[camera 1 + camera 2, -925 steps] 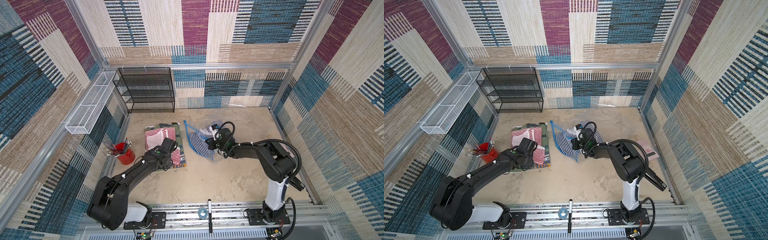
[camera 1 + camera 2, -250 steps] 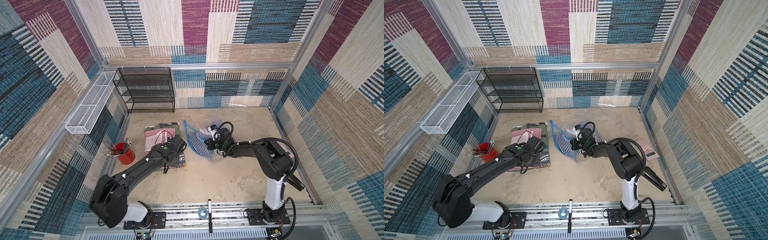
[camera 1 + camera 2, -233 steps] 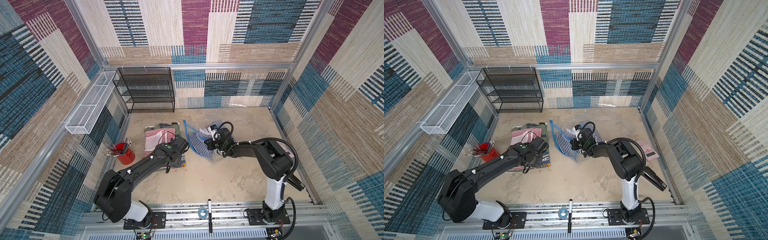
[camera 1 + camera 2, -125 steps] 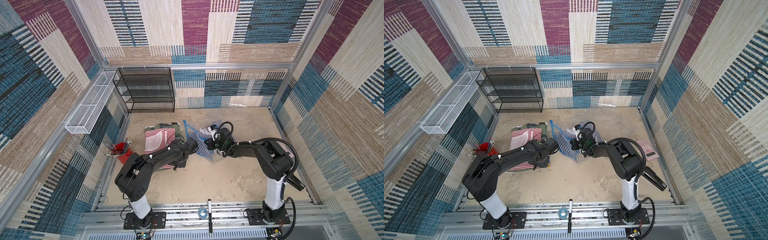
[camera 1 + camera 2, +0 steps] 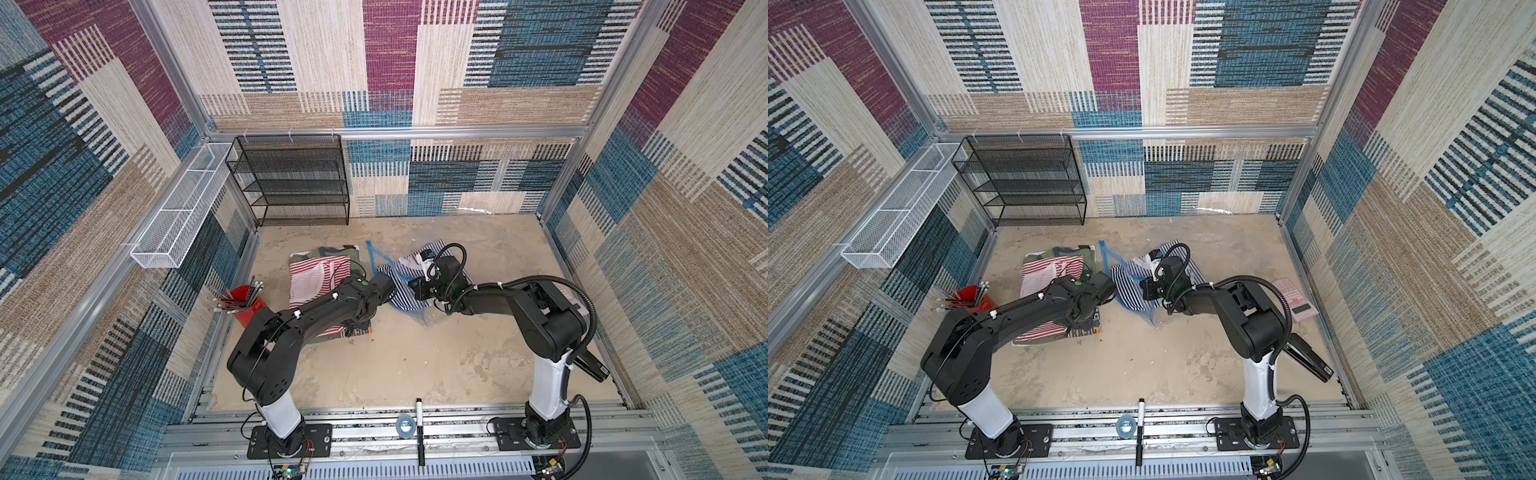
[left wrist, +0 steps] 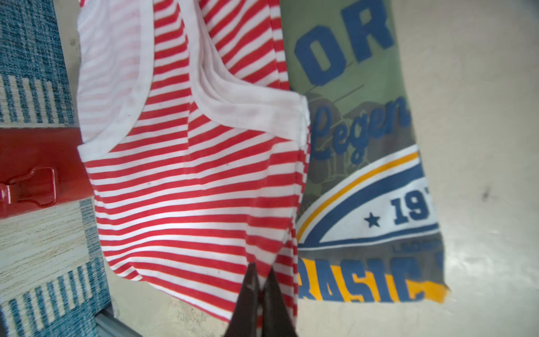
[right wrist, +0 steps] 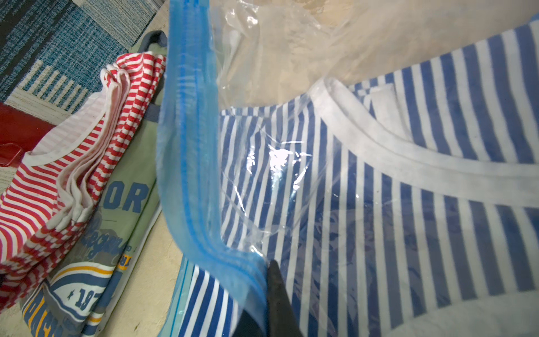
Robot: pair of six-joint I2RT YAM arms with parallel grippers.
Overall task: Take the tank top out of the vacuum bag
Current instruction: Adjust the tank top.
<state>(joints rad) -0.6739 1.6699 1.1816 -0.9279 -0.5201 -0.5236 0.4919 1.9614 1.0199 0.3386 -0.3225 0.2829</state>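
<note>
the vacuum bag (image 5: 415,309) lies on the floor near the middle of both top views, the blue-striped tank top (image 7: 408,204) inside it, collar showing through the clear film; the right gripper (image 7: 264,280) is clenched on the bag's blue zip strip (image 7: 186,146), low in its wrist view; the left gripper (image 6: 260,281) is pinched closed low in its own wrist view, over a red-striped top (image 6: 189,189) lying on a green tee (image 6: 364,131); whether it nips that cloth i cannot tell; the tank top looks light, soft and limp, likely to bunch and drag on the clingy, slippery film; best taken by the thick white collar band or a hem near the mouth, with the strip held back.
</note>
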